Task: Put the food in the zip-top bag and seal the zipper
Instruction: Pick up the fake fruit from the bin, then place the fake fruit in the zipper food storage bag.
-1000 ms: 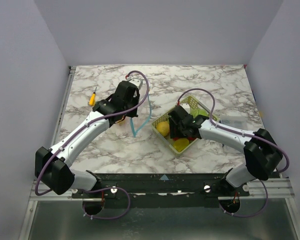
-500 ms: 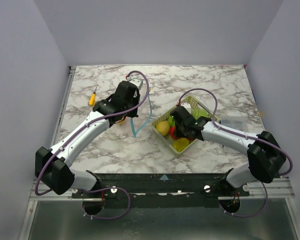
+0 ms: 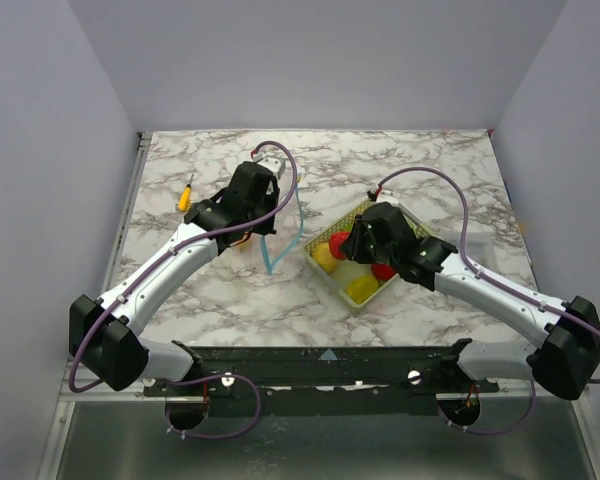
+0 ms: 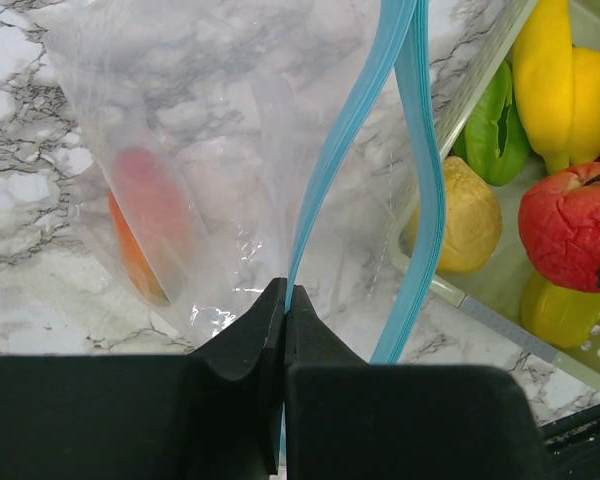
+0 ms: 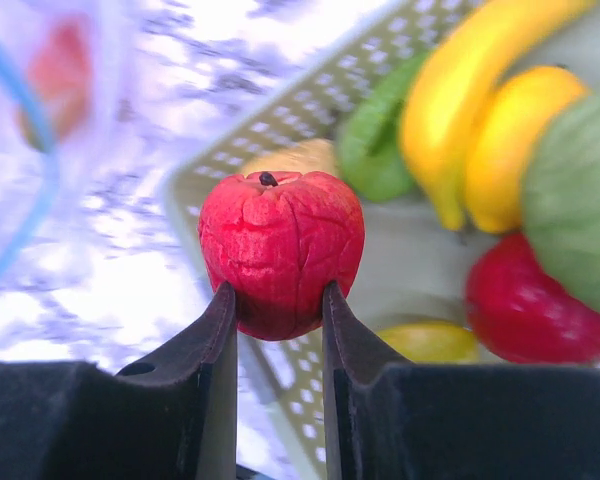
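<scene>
My left gripper (image 4: 284, 300) is shut on the light-blue zipper (image 4: 350, 120) of the clear zip-top bag (image 4: 210, 130) and holds its mouth up beside the basket; an orange-red food piece (image 4: 145, 225) lies inside the bag. The zipper also shows in the top view (image 3: 298, 225). My right gripper (image 5: 278, 305) is shut on a red toy apple (image 5: 280, 250), lifted above the yellow-green mesh basket (image 3: 405, 215). In the top view the apple (image 3: 338, 243) hangs over the basket's left end. Yellow, green and red food pieces (image 5: 480, 130) lie in the basket.
A small yellow-handled screwdriver (image 3: 185, 195) lies on the marble table (image 3: 220, 300) at the far left. A flat clear packet (image 3: 477, 243) lies right of the basket. The table's right edge is close to it.
My right gripper has risen out of the basket with the red apple and swung a little to the left. The left arm and the bag have not moved.
</scene>
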You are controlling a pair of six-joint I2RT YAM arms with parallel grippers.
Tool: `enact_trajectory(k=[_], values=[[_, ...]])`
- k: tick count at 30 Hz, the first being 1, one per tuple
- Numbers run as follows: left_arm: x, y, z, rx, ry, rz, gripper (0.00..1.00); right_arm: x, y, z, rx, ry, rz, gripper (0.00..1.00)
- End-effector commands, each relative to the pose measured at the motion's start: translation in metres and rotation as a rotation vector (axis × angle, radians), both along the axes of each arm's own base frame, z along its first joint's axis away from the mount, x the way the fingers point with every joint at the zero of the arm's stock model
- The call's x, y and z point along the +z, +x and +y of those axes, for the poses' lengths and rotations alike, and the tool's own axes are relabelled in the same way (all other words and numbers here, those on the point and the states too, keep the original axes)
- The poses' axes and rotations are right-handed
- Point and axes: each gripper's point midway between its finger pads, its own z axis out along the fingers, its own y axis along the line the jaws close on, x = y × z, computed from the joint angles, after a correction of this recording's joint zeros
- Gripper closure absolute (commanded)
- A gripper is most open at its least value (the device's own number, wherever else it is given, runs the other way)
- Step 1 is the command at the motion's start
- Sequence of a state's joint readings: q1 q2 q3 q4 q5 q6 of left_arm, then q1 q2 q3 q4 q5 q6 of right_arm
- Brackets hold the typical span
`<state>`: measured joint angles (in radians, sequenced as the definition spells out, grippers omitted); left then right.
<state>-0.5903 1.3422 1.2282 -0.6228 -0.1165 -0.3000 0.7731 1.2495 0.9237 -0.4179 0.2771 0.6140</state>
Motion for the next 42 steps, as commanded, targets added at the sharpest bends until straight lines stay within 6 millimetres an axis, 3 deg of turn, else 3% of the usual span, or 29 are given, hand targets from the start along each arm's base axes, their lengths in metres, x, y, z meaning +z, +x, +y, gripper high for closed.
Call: enact_trajectory(k=[1, 7, 12, 18, 27, 33, 36, 38, 40, 42], values=[[0.010, -0.003, -0.003, -0.015, -0.039, -0.020, 1.00, 0.065, 0.008, 0.060, 0.120, 0.326, -0.101, 0.99], [0.008, -0.002, -0.002, -0.012, -0.028, -0.019, 1.00, 0.109, 0.020, 0.117, 0.246, 0.567, -0.141, 0.99], [0.008, -0.001, -0.003, -0.013, -0.030, -0.015, 1.00, 0.124, 0.024, 0.135, 0.295, 0.645, -0.163, 0.99], [0.009, -0.003, -0.005, -0.019, -0.041, -0.011, 1.00, 0.111, 0.024, 0.130, 0.287, 0.613, -0.170, 0.99], [0.015, -0.004, -0.004, -0.012, -0.053, -0.025, 1.00, 0.055, 0.039, 0.130, 0.194, 0.534, -0.084, 0.99], [0.018, -0.004, -0.003, -0.011, -0.067, -0.028, 1.00, 0.046, 0.051, 0.131, 0.159, 0.496, -0.090, 0.99], [0.019, -0.004, -0.004, -0.014, -0.077, -0.028, 1.00, 0.043, 0.059, 0.138, 0.157, 0.484, -0.077, 0.88], [0.018, -0.005, -0.005, -0.015, -0.080, -0.027, 1.00, 0.044, 0.065, 0.145, 0.151, 0.490, -0.070, 0.65], [0.018, -0.004, -0.003, -0.011, -0.077, -0.028, 1.00, 0.042, 0.068, 0.148, 0.146, 0.489, -0.062, 0.52], [0.019, -0.004, -0.002, -0.009, -0.073, -0.032, 1.00, 0.043, 0.070, 0.150, 0.147, 0.487, -0.061, 0.46]])
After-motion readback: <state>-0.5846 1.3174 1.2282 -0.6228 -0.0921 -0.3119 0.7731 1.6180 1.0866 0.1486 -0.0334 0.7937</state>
